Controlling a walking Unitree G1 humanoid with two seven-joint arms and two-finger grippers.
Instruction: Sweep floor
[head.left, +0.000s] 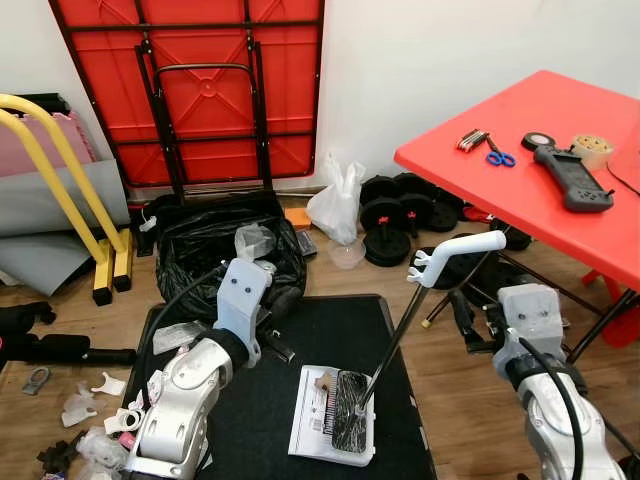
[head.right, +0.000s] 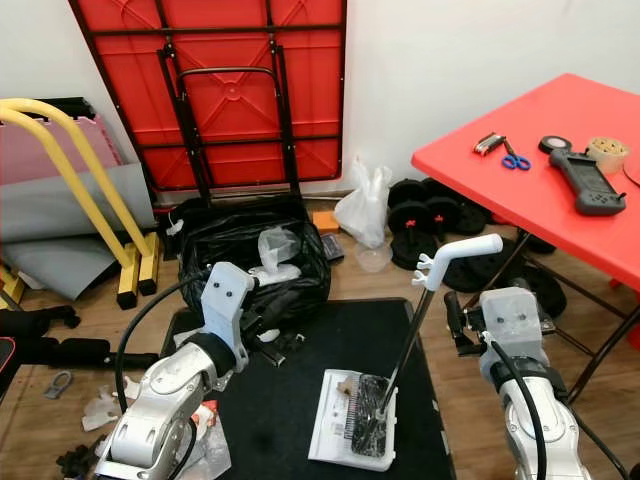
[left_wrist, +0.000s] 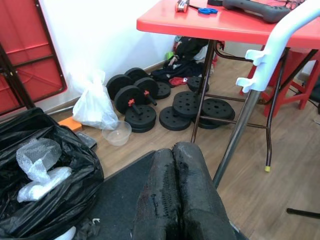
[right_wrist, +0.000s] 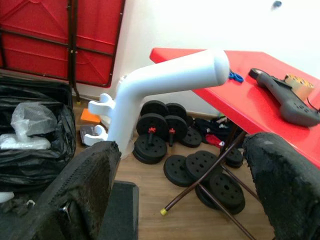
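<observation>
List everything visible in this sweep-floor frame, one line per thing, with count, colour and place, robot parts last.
Dustpan: one, white, on the black mat, a brush head resting in it.
Broom handle: one, white grip on a dark pole, rising from the dustpan.
Mat: one, black, on the wooden floor.
Bin bag: one, black, open, behind the mat, clear plastic inside.
Folded table: one, red, leaning on the wall.
Table: one, red, standing at right.
Scissors: one, blue handles, on the table.
Weight plates: several, black, under the table.
Plastic bag: one, white, by the wall.
Litter: several white scraps, floor at left.
Left gripper: shut, above the mat.
Right gripper: open, by the broom handle.
</observation>
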